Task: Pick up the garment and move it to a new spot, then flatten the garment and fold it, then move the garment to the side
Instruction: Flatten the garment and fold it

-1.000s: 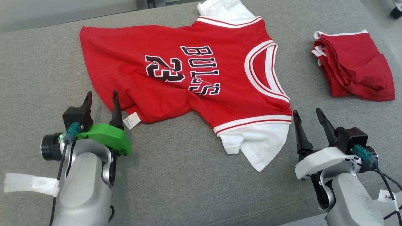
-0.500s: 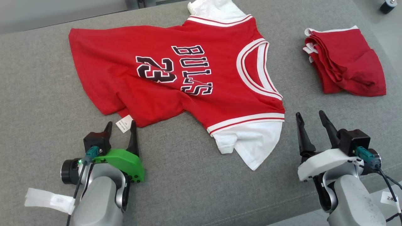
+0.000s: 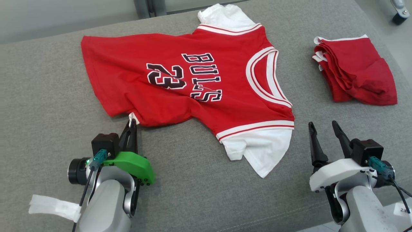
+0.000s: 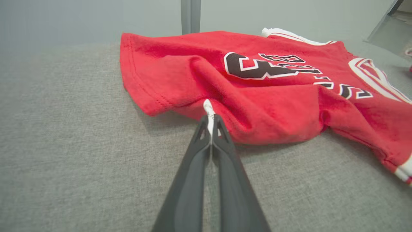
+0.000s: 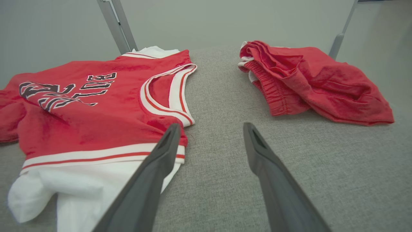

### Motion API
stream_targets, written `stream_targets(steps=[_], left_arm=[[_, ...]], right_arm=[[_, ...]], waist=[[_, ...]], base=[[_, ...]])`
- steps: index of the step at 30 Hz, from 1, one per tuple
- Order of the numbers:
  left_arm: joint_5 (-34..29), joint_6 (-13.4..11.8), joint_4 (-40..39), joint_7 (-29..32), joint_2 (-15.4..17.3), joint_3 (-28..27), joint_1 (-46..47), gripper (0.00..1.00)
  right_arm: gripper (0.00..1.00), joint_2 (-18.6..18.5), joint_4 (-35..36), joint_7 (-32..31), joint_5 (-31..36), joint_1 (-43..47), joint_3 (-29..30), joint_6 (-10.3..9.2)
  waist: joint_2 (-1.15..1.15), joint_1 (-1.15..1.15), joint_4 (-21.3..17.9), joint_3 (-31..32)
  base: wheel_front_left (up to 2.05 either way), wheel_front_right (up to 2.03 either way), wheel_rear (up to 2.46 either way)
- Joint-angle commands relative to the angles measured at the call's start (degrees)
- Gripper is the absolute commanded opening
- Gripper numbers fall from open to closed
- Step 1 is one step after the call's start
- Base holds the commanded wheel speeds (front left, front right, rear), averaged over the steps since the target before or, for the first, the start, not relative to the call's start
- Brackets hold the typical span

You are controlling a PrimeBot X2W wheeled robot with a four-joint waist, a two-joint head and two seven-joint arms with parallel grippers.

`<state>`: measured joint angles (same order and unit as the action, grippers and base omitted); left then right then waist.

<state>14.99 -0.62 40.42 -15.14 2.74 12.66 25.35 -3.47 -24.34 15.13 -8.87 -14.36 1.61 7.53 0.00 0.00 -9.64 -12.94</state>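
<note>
Firmly, left gripper (image 4: 210, 120) nips tag (image 4: 208, 106) (white).

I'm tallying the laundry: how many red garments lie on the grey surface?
2: the Bulls jersey spread out in the middle, and a folded red garment to its right. The folded pile may hide more.

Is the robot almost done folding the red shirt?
Not yet. Nothing finished: the red jersey lies spread but rumpled, unfolded. In hand: the left gripper is shut on its white tag; the right gripper is open, holding nothing. Lifting, flattening, folding and moving aside remain.
</note>
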Motion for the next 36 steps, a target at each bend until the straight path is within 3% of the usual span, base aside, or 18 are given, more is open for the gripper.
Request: stream_targets(steps=[1,8,16,17,18,19,27,36], left_arm=[[-0.53,-0.36,-1.91,0.03,0.32,-0.33,-2.12,0.0],[-2.23,-0.29,-10.26,0.04,0.27,-0.84,-7.83,0.0],[-3.34,-1.6,-12.79,0.04,0.29,-1.87,-13.74,0.0],[-3.43,-1.69,-12.38,0.04,0.3,-2.07,-14.43,0.25],[-3.72,-1.75,-11.43,0.04,0.29,-2.01,-15.07,0.78],[-3.3,-1.67,-9.97,0.04,0.28,-1.88,-15.92,1.0],[-2.79,-2.04,-4.96,0.04,0.28,-2.53,-17.42,1.0],[-4.44,-2.81,-7.71,0.04,0.3,-6.38,-17.96,1.0]], right_arm=[[1.0,-0.06,-0.12,0.0,-0.05,1.14,0.46,-0.1],[1.0,0.08,-1.02,0.0,0.32,3.44,1.51,-0.1],[1.0,0.26,-1.68,0.0,0.69,5.01,1.79,-0.1],[1.0,0.29,-1.79,0.0,0.67,5.14,1.88,-0.1],[1.0,0.33,-1.91,0.0,0.69,5.31,1.92,-0.1],[1.0,0.36,-2.02,0.0,0.65,5.45,1.9,-0.1],[1.0,0.44,-2.29,0.0,0.13,6.13,1.89,-0.1],[1.0,0.46,-1.42,0.0,0.83,6.91,1.57,-0.1]], waist=[[0.0,0.0,2.73,2.34],[0.0,0.0,9.57,6.64],[0.0,0.0,13.39,9.28],[0.0,0.0,13.61,9.47],[0.0,0.0,13.82,9.72],[0.0,0.0,13.9,9.89],[0.0,0.0,13.42,10.68],[0.0,0.0,11.23,11.02]], base=[[0.0,0.0,0.0],[0.0,0.0,0.0],[0.0,0.0,0.0],[0.0,0.0,0.0],[0.0,0.0,0.0],[0.0,0.0,0.0],[0.0,0.0,0.0],[0.0,0.0,0.0]])
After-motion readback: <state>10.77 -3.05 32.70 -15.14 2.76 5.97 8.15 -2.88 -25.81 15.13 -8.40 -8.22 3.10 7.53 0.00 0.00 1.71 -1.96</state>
